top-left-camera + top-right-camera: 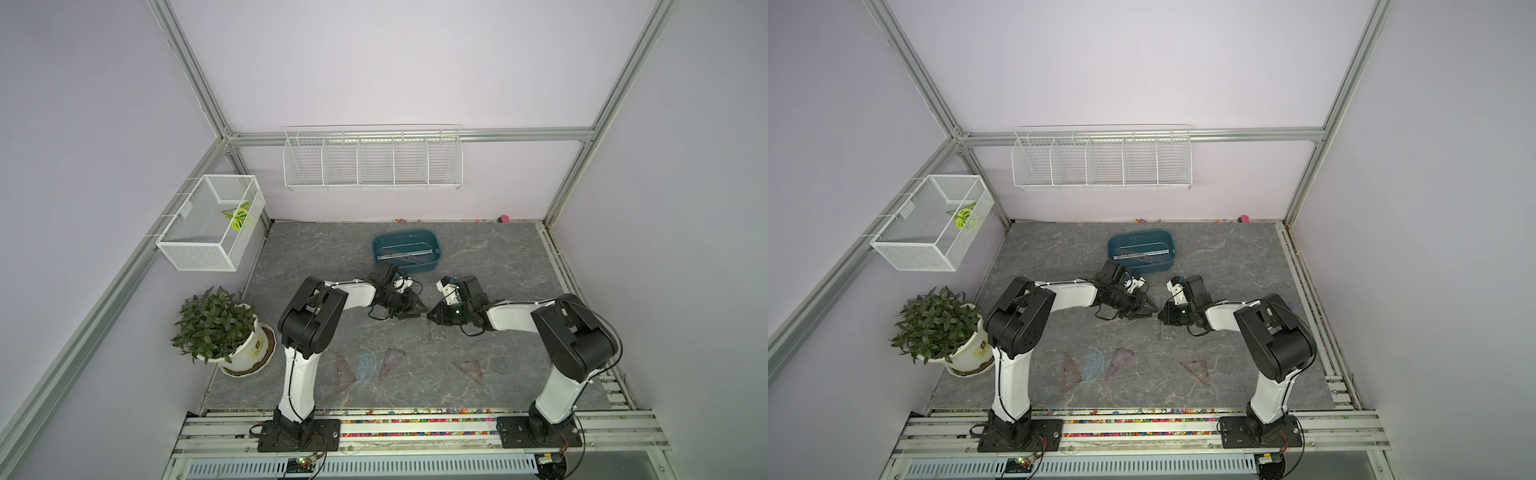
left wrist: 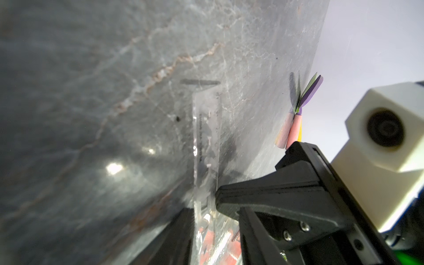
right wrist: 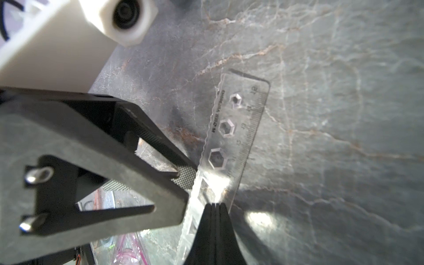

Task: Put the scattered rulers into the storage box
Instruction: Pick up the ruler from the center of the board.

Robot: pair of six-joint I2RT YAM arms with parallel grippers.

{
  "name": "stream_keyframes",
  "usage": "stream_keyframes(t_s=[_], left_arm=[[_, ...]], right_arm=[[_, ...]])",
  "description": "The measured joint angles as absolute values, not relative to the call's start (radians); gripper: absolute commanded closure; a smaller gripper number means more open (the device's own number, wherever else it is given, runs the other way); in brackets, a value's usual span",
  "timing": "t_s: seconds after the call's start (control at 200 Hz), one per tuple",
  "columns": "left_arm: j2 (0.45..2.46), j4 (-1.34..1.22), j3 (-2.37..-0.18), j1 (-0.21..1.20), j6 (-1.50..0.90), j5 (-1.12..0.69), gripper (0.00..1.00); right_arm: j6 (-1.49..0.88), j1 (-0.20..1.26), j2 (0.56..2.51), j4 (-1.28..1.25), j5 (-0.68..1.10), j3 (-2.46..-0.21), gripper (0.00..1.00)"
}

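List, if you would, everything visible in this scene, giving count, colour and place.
table: one, grey marble, under everything
storage box: one, dark teal, far centre of table, rulers inside
triangles: three, brownish-purple, near part of table
protractor: one, bluish, between two triangles
clear ruler: one, transparent, mid-table
potted plant: one, green in white pot, table's left edge
mesh basket: one, white, left wall
wire rack: one, white, back wall
beads: many, multicoloured, front rail
left gripper: one, black, jaws flanking clear ruler
right gripper: one, black, shut, tips at clear ruler
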State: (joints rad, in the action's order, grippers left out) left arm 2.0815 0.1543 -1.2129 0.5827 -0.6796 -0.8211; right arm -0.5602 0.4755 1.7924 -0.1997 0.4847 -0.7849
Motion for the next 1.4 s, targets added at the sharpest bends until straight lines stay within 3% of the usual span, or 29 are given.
stream_keyframes(t_s=[0.155,0.435,0.64,0.875,1.19,1.4], left_arm=[[2.094,0.159,-1.225,0.581,-0.678,-0.832,0.67],[2.108,0.183,-1.239,0.581,-0.672,-0.806,0.89],[2.114,0.200,-1.254,0.590,-0.660,-0.785,1.00],[2.119,0.218,-1.268,0.595,-0.649,-0.782,1.00],[2.115,0.213,-1.268,0.627,-0.649,-0.766,1.00],[2.018,0.278,-1.218,0.606,-0.646,-0.620,0.71]], right_arm=[[-0.561,0.471,1.802,-0.223,0.498,-0.783,0.96],[-0.562,0.463,1.826,-0.281,0.521,-0.782,0.97],[-0.572,0.461,1.848,-0.327,0.531,-0.775,0.97],[-0.593,0.451,1.847,-0.352,0.549,-0.765,0.93],[-0.599,0.437,1.700,-0.079,0.511,-0.814,0.66],[-0.558,0.496,1.698,0.164,0.326,-0.952,0.47]])
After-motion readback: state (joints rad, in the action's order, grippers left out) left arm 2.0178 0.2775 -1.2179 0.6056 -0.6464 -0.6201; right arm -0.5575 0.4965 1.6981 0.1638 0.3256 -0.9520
